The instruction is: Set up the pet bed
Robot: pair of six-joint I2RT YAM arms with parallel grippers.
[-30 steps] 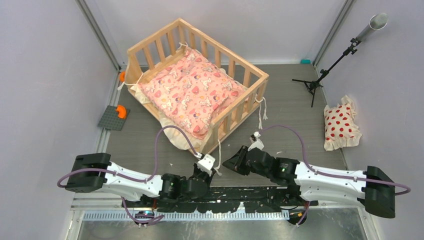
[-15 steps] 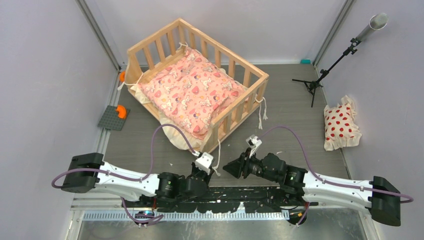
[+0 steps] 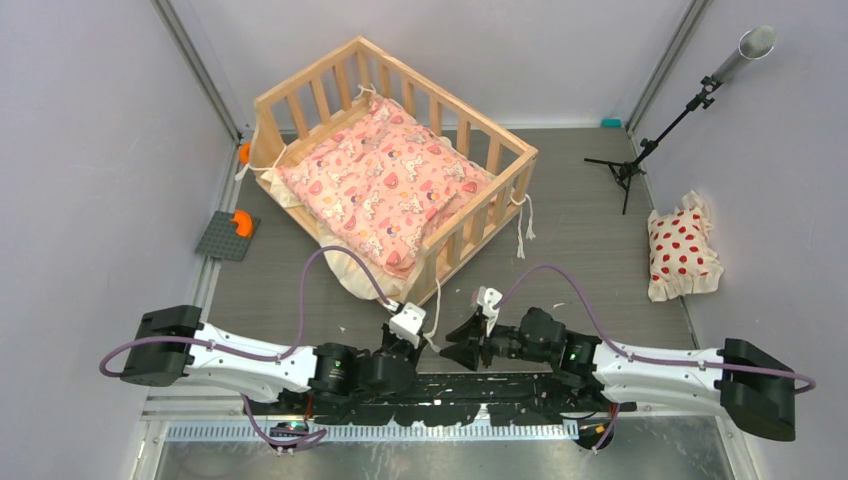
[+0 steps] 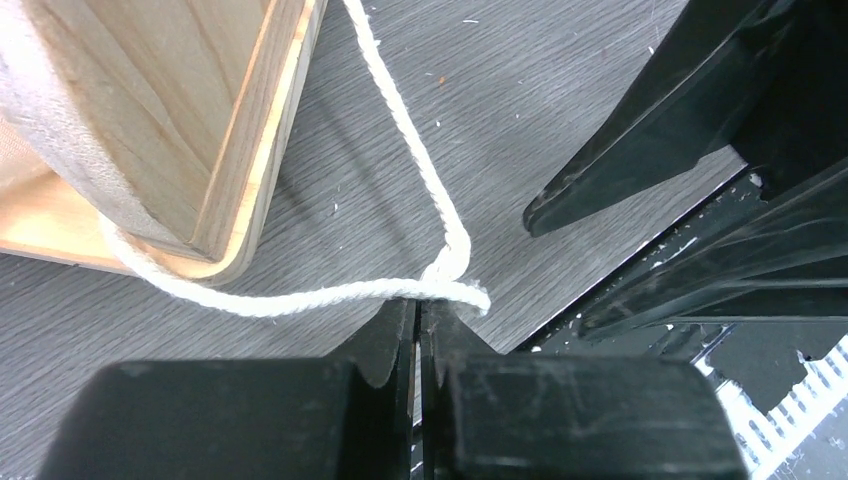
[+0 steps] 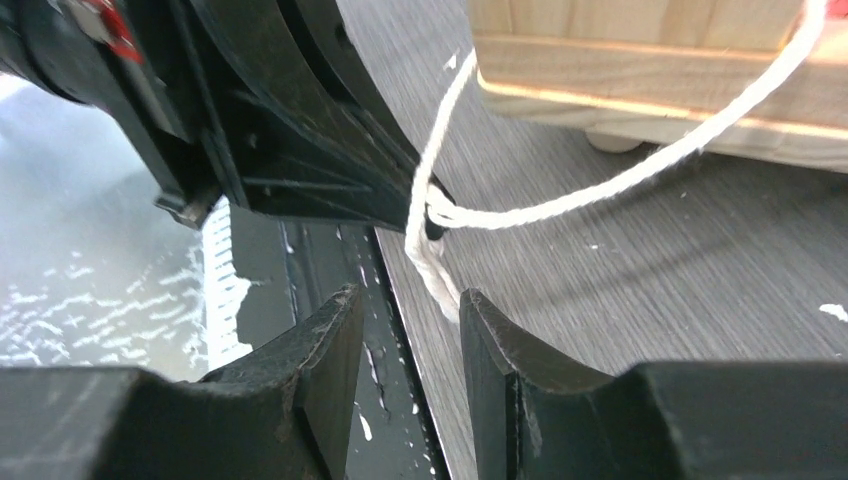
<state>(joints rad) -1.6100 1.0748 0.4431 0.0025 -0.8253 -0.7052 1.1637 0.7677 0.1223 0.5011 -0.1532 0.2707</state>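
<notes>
1. Cord [image 4: 300, 298] from the near corner of the pet bed [image 3: 482, 200] is pinched by the left gripper [image 4: 418, 320], its jaws pressed together.
2. The right gripper [image 5: 408, 295], spread and empty, faces that pinch just in front of the bed.
3. Best to close squarely on the dangling end while the cord is taut.

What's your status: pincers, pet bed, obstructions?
Left pincer shut on white cord at corner of light slatted wooden pet bed. Right pincer open at cord end. White red-dotted pillow outside bed.

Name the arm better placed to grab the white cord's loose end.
Right. The right pincer is open at the dangling end of the twisted white cord; the left pincer is shut on that cord beside the light wooden slatted bed.
</notes>
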